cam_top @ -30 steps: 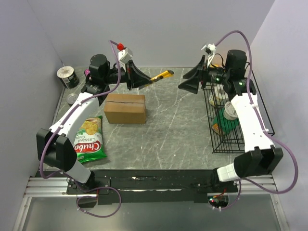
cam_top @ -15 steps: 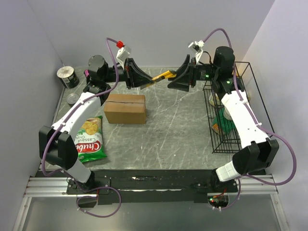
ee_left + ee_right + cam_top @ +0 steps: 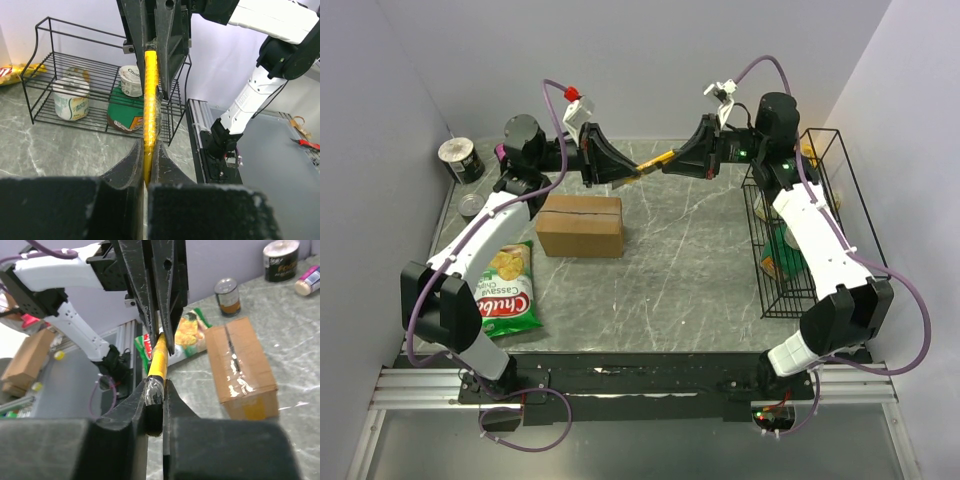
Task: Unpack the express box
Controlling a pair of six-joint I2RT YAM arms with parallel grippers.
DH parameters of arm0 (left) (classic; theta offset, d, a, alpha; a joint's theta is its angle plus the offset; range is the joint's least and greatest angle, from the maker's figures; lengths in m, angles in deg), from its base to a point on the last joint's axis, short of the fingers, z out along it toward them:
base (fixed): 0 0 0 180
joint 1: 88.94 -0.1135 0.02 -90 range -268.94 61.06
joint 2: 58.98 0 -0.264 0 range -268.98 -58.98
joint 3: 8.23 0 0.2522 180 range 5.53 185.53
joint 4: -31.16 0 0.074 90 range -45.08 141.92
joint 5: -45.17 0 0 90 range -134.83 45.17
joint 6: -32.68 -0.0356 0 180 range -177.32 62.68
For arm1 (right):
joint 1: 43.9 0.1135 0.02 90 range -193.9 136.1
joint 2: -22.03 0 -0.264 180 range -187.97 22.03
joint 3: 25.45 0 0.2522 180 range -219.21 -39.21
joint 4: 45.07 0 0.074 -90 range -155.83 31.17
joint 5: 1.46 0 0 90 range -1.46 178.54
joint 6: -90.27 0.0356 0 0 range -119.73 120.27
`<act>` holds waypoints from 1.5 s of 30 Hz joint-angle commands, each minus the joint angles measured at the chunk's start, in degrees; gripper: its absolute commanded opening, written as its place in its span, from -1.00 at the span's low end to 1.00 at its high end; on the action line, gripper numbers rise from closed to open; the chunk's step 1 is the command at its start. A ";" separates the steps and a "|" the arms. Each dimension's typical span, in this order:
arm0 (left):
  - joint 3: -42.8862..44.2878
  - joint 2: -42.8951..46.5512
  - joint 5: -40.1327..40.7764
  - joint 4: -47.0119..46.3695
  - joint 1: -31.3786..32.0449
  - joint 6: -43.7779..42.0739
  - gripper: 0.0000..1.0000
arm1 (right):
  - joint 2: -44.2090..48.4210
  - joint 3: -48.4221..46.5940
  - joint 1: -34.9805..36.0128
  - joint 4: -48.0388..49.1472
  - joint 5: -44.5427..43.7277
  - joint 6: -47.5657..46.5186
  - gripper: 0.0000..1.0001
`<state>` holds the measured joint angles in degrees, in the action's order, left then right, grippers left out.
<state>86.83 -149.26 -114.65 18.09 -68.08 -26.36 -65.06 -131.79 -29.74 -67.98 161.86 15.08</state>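
Grey marbled table (image 3: 700, 270) carries the express box (image 3: 580, 226), its long axis and taped seam running left to right. Above and behind the box's right end, the left gripper (image 3: 623, 171) and right gripper (image 3: 675, 162) each clamp one end of the yellow cutter (image 3: 650, 163). The left arm is nearer the box.

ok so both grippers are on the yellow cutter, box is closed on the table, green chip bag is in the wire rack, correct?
Only the bag is wrong: the top view shows the green chip bag lying flat on the table near the box, not in the wire rack. The rest holds.
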 commanded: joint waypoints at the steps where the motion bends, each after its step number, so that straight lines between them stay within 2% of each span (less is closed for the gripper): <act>1: 0.71 0.02 -0.58 -0.42 0.23 -1.95 -0.98 | 0.69 -2.26 1.05 1.33 2.09 -0.47 -1.00; 2: 0.97 0.10 -0.58 0.54 0.23 -3.00 -0.96 | 0.78 -2.78 0.97 0.72 1.92 -1.00 -1.00; 3: 1.14 0.10 -0.67 2.12 0.14 -5.45 -0.85 | 0.78 -3.05 0.79 0.01 1.83 -1.62 -1.00; 5: 1.67 0.45 -0.32 7.91 0.23 -8.53 -0.35 | 0.87 -4.53 0.79 -3.23 1.83 -4.34 -1.00; 8: 1.85 0.72 -0.84 13.02 0.23 -12.84 -0.22 | -0.18 -7.87 0.88 -10.42 2.62 -9.44 -1.00; 13: 2.37 0.37 -1.45 18.65 0.23 -18.57 -0.25 | -0.80 -9.64 0.79 -14.32 1.74 -13.93 -1.00; 17: 2.46 -0.24 -2.07 16.64 0.23 -17.25 -0.40 | -1.06 -9.47 0.96 -14.23 1.30 -13.84 -1.00; 24: 3.34 -1.56 -3.48 13.92 0.23 -14.44 -0.44 | -0.98 -9.55 1.49 -17.39 0.16 -17.27 -1.00; 26: 3.69 -1.92 -4.44 13.12 0.23 -13.74 -0.68 | -0.98 -9.38 1.67 -17.84 -0.46 -17.80 -1.00; 31: 4.04 -2.97 -6.64 9.53 0.32 -10.58 -0.98 | -1.42 -10.26 2.46 -20.03 -2.92 -20.08 -1.00; 33: 4.22 -3.15 -6.73 9.34 0.32 -9.96 -0.98 | -1.50 -10.08 2.37 -20.03 -4.06 -19.99 -1.00; 35: 4.22 -3.15 -6.47 9.69 0.32 -10.04 -0.85 | -1.50 -10.34 2.46 -20.91 -5.81 -20.69 -1.00; 39: 4.04 -3.23 -5.94 9.78 0.32 -9.96 -0.81 | -1.68 -10.87 2.46 -21.26 -7.05 -21.31 -1.00; 41: 4.04 -3.32 -5.41 9.60 0.32 -9.87 -0.62 | -1.86 -10.96 2.37 -21.44 -7.40 -21.31 -1.00; 45: 4.48 -3.67 -5.50 9.25 0.41 -9.69 -0.51 | -2.03 -10.87 2.55 -21.44 -8.19 -21.31 -1.00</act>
<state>88.19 -152.60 -119.98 30.57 -67.86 -36.78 -66.54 -140.40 -28.02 -88.89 154.54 -5.36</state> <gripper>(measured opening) 0.231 0.181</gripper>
